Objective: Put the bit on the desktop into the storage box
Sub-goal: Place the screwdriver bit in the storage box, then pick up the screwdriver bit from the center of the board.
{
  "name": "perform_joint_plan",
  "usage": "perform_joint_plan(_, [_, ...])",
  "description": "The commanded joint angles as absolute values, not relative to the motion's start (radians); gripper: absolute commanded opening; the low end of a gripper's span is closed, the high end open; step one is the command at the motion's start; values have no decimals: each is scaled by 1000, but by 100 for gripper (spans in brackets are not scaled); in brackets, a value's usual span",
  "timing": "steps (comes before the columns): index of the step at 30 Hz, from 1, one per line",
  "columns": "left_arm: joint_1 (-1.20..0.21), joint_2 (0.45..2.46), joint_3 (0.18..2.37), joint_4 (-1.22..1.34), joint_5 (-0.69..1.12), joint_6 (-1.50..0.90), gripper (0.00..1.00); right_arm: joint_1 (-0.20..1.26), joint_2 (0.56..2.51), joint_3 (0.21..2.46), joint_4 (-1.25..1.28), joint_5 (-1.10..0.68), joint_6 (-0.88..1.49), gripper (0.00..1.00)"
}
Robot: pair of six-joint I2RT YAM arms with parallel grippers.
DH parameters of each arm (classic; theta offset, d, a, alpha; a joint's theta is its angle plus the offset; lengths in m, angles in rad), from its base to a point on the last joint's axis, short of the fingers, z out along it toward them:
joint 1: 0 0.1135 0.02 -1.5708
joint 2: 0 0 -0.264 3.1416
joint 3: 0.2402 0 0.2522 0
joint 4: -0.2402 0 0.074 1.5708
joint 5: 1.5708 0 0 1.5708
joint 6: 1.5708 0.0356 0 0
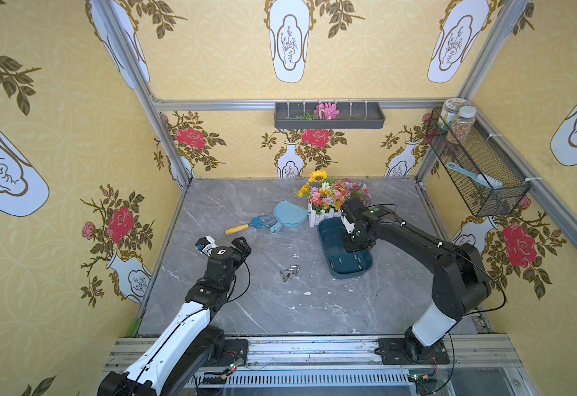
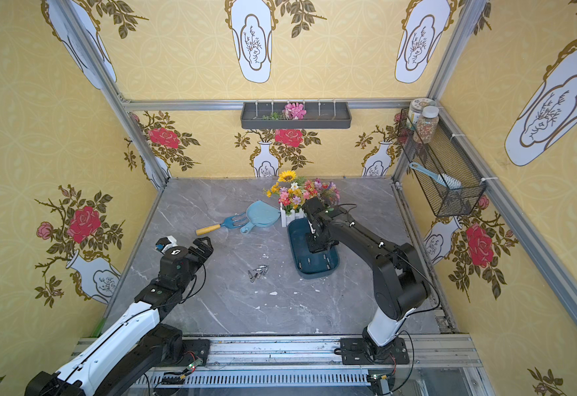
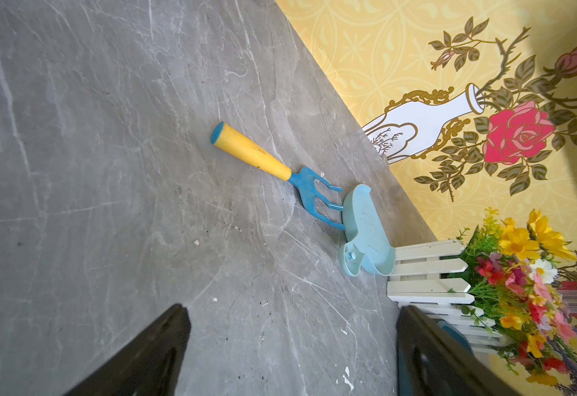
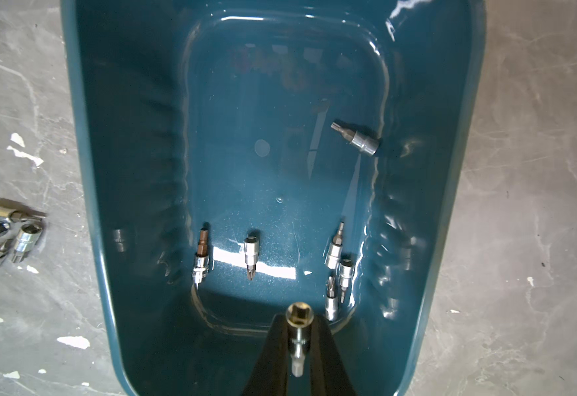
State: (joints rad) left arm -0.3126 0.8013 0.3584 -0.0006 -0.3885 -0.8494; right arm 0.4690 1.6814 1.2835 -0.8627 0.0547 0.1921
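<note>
A small pile of chrome bits (image 1: 290, 272) (image 2: 257, 272) (image 4: 2, 240) lies on the grey marble desktop (image 1: 245, 308), left of the dark teal storage box (image 1: 348, 274) (image 2: 314, 274) (image 4: 125, 171). Several bits (image 4: 251, 255) lie on the box floor. My right gripper (image 1: 354, 247) (image 4: 299, 319) hangs over the inside of the box, pointing down. It is shut on one bit (image 4: 297, 339), whose socket end faces my wrist camera. My left gripper (image 1: 240, 247) (image 3: 292, 310) hovers over the left of the desktop, open and holding nothing.
A yellow-handled blue hand rake (image 1: 245, 226) and a light blue dustpan (image 1: 288, 214) lie behind the pile. A flower pot with a white fence (image 1: 328, 202) stands just behind the box. On the walls hang a grey trough (image 1: 330, 115) and a wire basket (image 1: 479, 168).
</note>
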Motion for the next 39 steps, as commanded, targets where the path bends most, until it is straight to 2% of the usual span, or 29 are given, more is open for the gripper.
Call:
perform_joint_plan(1, [-311, 801, 353, 12, -385, -853, 100, 467, 1675, 1278, -854, 54, 187, 13])
perform_joint_plan(6, [-309, 796, 351, 11, -385, -853, 100, 466, 1668, 1270, -851, 57, 187, 14])
perform_joint_plan(9, [-310, 796, 351, 11, -384, -853, 100, 465, 1663, 1267, -853, 59, 187, 18])
perform_joint_plan(20, [-310, 795, 353, 14, -372, -846, 100, 462, 1621, 1252, -850, 93, 176, 51])
perform_joint_plan(34, [-310, 819, 419, -25, -285, -761, 100, 431, 1477, 1185, -775, 101, 161, 70])
perform_joint_plan(39, [-310, 859, 501, -97, -195, -666, 96, 383, 1348, 1117, -703, 109, 161, 85])
